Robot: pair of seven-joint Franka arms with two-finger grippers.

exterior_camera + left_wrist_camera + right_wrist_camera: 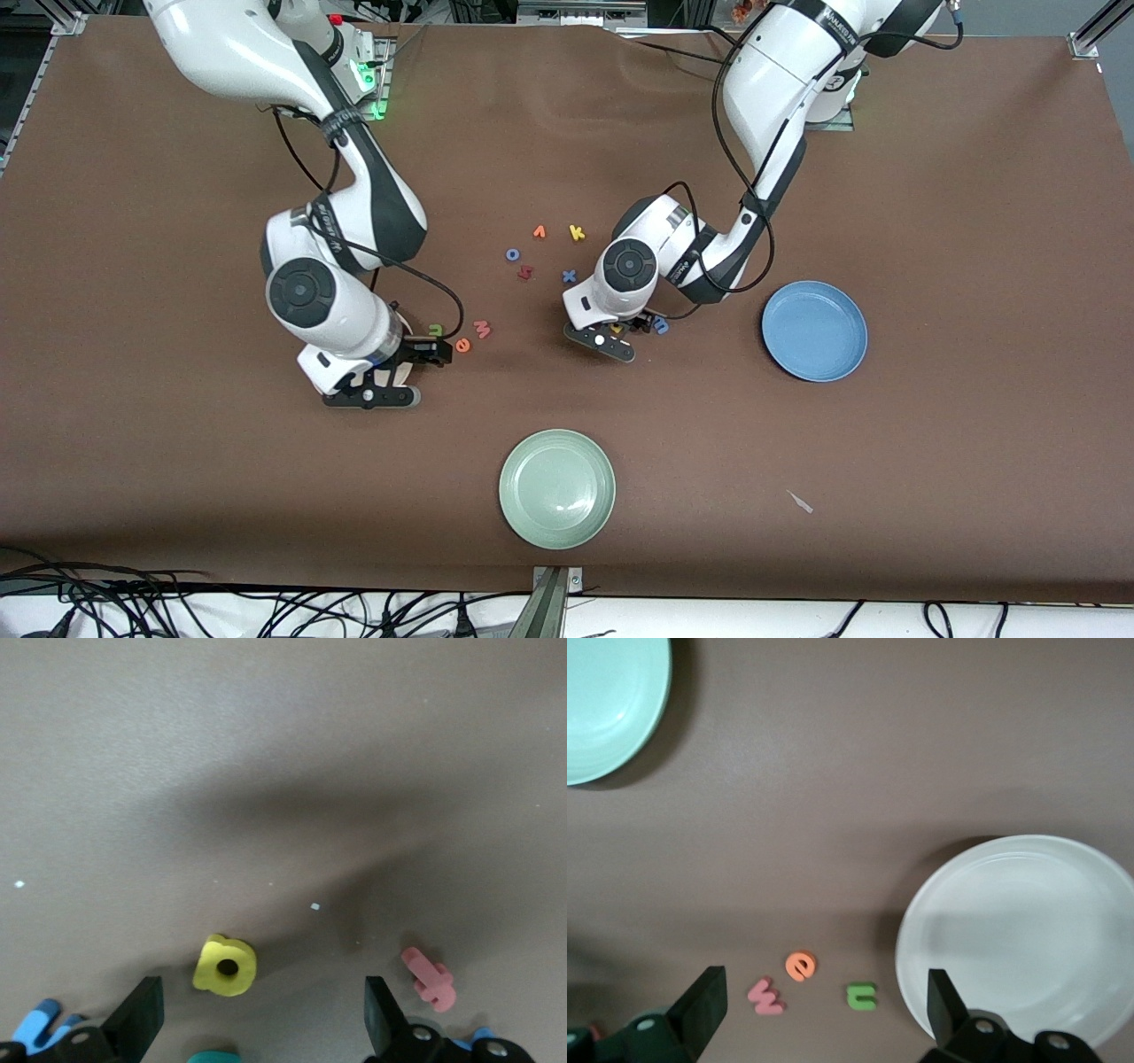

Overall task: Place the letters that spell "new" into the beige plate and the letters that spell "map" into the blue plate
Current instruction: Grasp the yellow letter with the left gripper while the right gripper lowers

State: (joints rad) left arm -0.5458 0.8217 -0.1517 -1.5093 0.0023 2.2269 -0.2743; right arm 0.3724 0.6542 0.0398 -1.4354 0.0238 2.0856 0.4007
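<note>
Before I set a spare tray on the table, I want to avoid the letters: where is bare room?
Bare cloth lies between the pale green plate and the blue plate, and along both table ends. It is crowded mid-table: loose letters around the yellow k, the left tool open over the yellow a, the right tool open beside the beige plate.

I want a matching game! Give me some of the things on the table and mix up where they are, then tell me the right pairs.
Things:
1. yellow a
2. green n
3. blue plate
4. yellow k

Places:
A. beside the beige plate
B. toward the left arm's end of the table
C. under the left gripper, between its open jaws
D. near the orange v-like letter, farther from the front camera than the blue x

Pairs: 1-C, 2-A, 3-B, 4-D
</note>
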